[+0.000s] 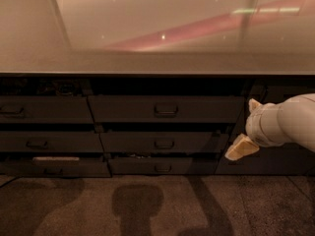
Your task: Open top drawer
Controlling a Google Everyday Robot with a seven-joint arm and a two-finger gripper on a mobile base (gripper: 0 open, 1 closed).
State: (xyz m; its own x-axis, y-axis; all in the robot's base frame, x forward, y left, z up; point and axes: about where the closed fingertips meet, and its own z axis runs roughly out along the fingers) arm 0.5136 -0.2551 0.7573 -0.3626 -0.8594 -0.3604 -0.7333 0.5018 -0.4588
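The arm [295, 124] reaches in from the right edge of the camera view, its pale rounded forearm running nearly level and ending in the hand [247, 128], which hangs in front of the cabinet below the counter [147, 58]. The hand is turned toward the drawer fronts, with one tan tip showing at its top and a larger tan piece angled down and to the left at its bottom. Whether it is released or clenched cannot be told from this angle, and it holds nothing that shows. Just left of the hand lies the right end of the top drawer [123, 109], a wide dark grey front directly under the counter edge. Its long axis runs left to right, level, and its face looks outward toward the camera. Its small loop handle [166, 110] sits at centre, well to the left of the hand and slightly higher. The front looks pushed in, level with the narrower drawer front [44, 111] farther left. Below and left of the hand are two shorter drawer fronts [164, 143], and beneath it the floor [266, 205].
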